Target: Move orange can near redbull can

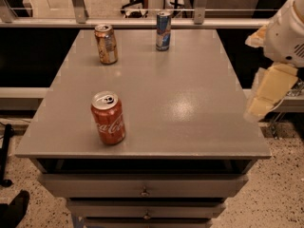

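Note:
The orange can (106, 44), orange-brown with a pale label patch and silver top, stands upright at the far left of the grey table (190, 103). The redbull can (163, 31), slim, blue and silver, stands upright at the far middle, about a can's height to the right of the orange can. My gripper (266, 91) hangs off the table's right edge, level with its near half, far from both cans and holding nothing that shows.
A red Coca-Cola can (108, 117) stands upright near the table's front left. Drawers (145, 191) sit under the tabletop. A rail with metal posts (78, 4) runs behind the far edge. A dark object (14, 208) lies on the floor at lower left.

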### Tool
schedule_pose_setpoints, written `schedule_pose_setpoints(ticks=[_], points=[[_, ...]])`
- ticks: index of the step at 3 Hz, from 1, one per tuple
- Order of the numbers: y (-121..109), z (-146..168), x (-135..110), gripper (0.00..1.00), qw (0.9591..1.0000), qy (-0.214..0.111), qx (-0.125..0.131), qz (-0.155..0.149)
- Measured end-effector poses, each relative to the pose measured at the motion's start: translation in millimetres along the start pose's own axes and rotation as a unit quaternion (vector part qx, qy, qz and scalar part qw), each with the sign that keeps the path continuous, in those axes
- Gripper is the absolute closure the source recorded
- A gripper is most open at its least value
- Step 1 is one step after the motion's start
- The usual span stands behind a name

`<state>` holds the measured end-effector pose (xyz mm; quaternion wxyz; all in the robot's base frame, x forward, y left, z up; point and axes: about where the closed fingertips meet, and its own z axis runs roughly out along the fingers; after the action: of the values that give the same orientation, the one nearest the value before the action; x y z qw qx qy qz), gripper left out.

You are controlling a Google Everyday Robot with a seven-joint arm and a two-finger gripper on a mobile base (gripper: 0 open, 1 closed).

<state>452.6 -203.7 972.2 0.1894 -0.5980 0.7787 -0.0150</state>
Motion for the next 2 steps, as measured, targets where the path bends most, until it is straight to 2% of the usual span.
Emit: schedule_pose_setpoints(ticks=[1, 2], points=[[-19, 37, -44, 0.00, 0.9966, -0.081, -0.009, 0.014], [-38, 69, -100, 0.00, 0.9866, -0.161, -0.013, 0.022]])
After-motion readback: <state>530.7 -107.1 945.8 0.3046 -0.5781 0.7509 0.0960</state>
